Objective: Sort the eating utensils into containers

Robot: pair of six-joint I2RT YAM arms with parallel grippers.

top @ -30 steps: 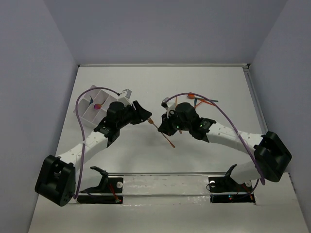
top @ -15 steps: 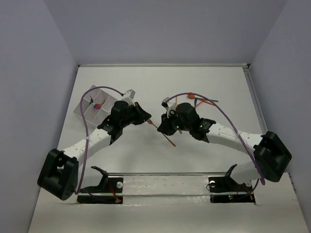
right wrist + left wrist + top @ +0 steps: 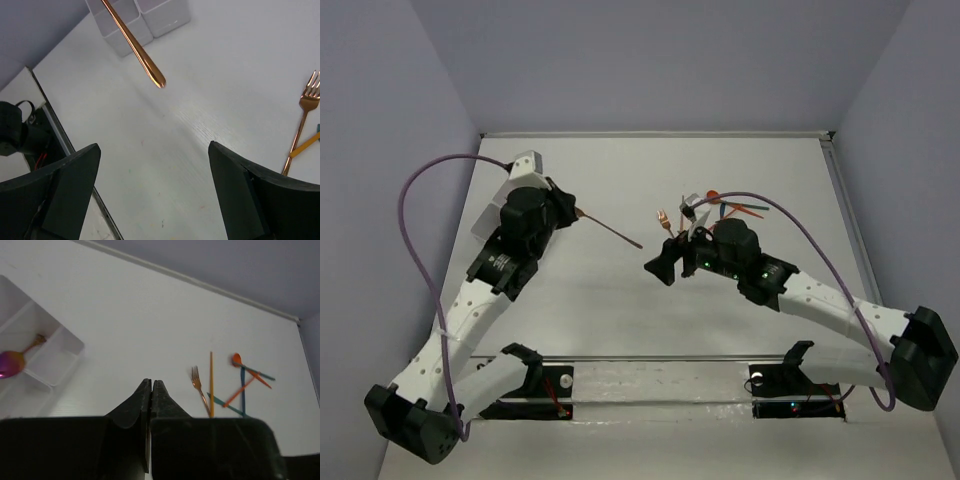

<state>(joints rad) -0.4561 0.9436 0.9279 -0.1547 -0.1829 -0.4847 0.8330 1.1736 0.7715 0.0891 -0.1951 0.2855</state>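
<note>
One copper utensil (image 3: 610,229) in clenched left tool (image 3: 573,213); right tool (image 3: 154,150) wide, empty

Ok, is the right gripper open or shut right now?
Open. The right gripper shows its two fingers far apart, nothing held between them.

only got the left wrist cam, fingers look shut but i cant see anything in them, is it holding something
observer: yes, the top view shows the left gripper shut on a copper utensil that juts out over the table.
operator: is the right gripper on it too
observer: no, the right gripper is open, and the utensil's free end hangs clear ahead of it.
operator: whats under that end
observer: bare table, going by the right wrist view; the tray lies beyond it.
</note>
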